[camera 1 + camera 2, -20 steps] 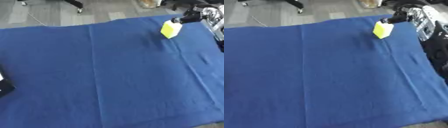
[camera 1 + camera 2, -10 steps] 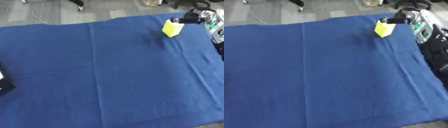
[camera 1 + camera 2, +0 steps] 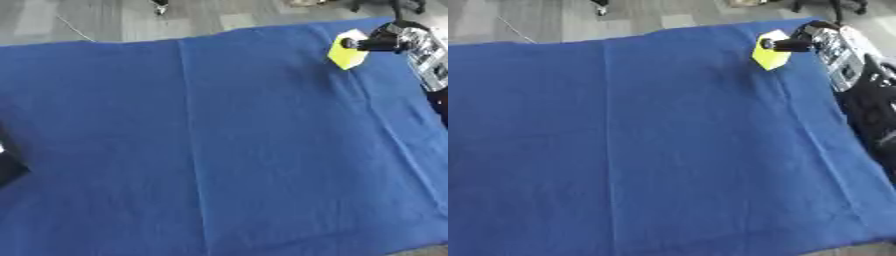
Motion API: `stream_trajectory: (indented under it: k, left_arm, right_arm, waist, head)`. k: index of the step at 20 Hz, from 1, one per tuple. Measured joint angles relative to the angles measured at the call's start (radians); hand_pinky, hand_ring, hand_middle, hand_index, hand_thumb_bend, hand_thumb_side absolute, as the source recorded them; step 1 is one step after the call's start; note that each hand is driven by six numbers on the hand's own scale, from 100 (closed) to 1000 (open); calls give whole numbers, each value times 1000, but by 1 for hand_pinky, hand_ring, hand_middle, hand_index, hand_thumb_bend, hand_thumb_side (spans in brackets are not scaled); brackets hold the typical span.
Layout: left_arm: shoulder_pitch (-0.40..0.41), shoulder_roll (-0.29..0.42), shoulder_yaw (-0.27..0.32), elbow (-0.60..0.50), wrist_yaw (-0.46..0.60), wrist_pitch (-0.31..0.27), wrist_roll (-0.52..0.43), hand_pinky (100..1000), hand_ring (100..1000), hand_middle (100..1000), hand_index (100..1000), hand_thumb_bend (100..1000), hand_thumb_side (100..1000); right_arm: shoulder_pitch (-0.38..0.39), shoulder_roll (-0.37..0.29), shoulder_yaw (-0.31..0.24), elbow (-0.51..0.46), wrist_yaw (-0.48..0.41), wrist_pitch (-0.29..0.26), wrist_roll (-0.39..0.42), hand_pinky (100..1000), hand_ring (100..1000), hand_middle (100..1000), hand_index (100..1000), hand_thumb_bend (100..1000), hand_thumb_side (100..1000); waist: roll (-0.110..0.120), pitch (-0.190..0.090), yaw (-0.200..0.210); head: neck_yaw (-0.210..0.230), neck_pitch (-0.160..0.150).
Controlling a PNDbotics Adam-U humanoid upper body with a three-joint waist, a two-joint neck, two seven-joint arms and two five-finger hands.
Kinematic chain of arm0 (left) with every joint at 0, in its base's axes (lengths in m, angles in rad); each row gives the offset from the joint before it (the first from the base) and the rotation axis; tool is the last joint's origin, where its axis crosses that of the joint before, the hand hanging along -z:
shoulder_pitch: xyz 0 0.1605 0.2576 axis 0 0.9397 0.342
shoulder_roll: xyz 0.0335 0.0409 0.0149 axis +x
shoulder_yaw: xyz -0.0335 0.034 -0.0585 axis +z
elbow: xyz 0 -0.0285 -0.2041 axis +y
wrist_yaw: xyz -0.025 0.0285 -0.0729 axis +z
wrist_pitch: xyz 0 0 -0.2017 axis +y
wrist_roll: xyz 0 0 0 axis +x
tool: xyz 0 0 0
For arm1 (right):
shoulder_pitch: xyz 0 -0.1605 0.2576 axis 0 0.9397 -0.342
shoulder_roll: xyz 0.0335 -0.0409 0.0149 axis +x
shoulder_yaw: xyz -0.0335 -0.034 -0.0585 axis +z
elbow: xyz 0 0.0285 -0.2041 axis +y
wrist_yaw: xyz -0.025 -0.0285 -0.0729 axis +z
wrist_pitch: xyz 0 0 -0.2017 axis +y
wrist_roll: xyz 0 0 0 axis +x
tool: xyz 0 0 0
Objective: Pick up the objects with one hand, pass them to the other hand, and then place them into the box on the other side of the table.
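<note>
My right hand [image 3: 385,42] shows in the upper right of the left eye view, its dark fingers pinching a yellow object [image 3: 346,51] with a white top edge. The object sits tilted against the blue cloth [image 3: 219,150] near the far right corner of the table; I cannot tell whether it touches the cloth or hangs just above it. Behind the fingers my silver and black forearm [image 3: 429,55] runs down the right edge of the frame. At the left edge, about two thirds of the way down, a dark shape [image 3: 9,167] pokes in; I cannot tell what it is. A long crease runs down the cloth left of centre.

In the right eye view the same hand sits in the upper right, a dark finger [image 3: 785,45] laid across the top of the yellow object, and more of my forearm fills the right edge. Grey floor [image 3: 527,20] lies past the far side of the table.
</note>
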Motion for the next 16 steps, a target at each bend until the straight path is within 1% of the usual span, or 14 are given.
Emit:
stream_trajectory:
  k: [3,4,9,15,16]
  left_arm:
    - [1,-2,0,0,2,0,0,720,645,625,737,587,469]
    - [1,-5,0,0,3,0,0,720,646,625,737,586,470]
    - [2,-8,0,0,5,-1,0,719,646,626,736,582,471]
    - [3,-9,0,0,6,-2,-1,718,646,625,735,578,472]
    - [3,-9,0,0,6,-2,-1,717,646,626,735,576,472]
  right_arm:
    - [0,4,-5,3,19,5,-24,872,920,862,916,488,777]
    - [0,4,-6,3,22,5,-28,872,921,862,918,486,792]
    - [0,6,-11,4,20,6,-40,868,920,860,917,477,790]
    - [0,7,-11,4,6,19,-65,861,912,851,907,467,737]
    - [0,7,-11,5,3,22,-70,857,907,846,901,471,692]
  waist:
    - [0,2,0]
    - [0,3,0]
    - [0,9,0]
    - [0,14,2]
    - [0,14,3]
  head:
    - [3,0]
    - [4,0]
    - [7,0]
    - [7,0]
    - [7,0]
